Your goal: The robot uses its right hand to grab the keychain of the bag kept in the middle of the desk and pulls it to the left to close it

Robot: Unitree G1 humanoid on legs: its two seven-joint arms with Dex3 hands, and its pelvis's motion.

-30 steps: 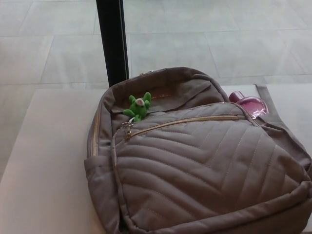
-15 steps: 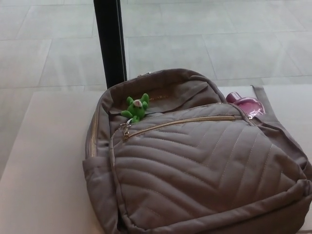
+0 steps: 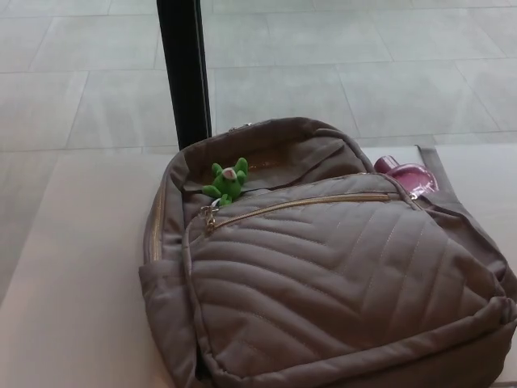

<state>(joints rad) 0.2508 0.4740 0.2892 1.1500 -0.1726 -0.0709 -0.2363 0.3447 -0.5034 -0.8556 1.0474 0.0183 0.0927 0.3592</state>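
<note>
Filling the near middle of the pale surface point(image 3: 73, 283), quilted taupe bag point(image 3: 323, 283) lies front pocket up. Gold zipper point(image 3: 307, 202) runs across the pocket top; green plush keychain point(image 3: 229, 179) sits at its left end, resting against the bag's upper panel. Pink object point(image 3: 408, 174) peeks out at the bag's far right edge. Beyond: black post point(image 3: 184, 73), tiled floor point(image 3: 363, 65). My hands are out of frame, so fingers' state: cannot tell.
</note>
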